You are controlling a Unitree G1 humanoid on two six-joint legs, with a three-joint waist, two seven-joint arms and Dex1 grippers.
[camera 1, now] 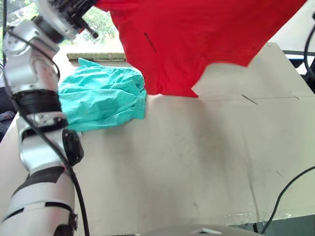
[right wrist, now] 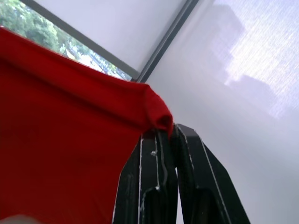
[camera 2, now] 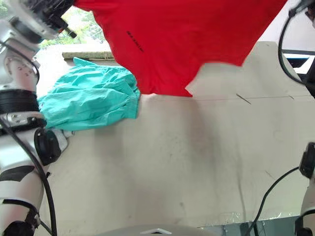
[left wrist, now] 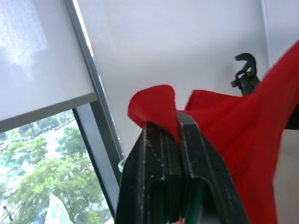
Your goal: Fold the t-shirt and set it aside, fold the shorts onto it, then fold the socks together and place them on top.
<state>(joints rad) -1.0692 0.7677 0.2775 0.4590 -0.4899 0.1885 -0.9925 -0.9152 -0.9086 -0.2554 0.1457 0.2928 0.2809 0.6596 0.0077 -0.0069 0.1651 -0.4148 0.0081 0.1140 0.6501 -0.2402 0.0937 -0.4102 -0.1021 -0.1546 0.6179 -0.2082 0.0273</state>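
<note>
- Left eye view: table [camera 1: 197,162] is carrying the shorts [camera 1: 101,96], bunched at the far left.
- Shirt [camera 1: 197,39] is hanging above the table's far side, stretched between both arms, its lowest hem just reaching the surface beside the shorts.
- Judgement: soft, light, limp cloth; top corners are serving as the best holds.
- Left gripper [left wrist: 176,133] is pinching a shirt corner, fingers closed tight.
- Right gripper [right wrist: 169,133] is clamping the opposite corner likewise.
</note>
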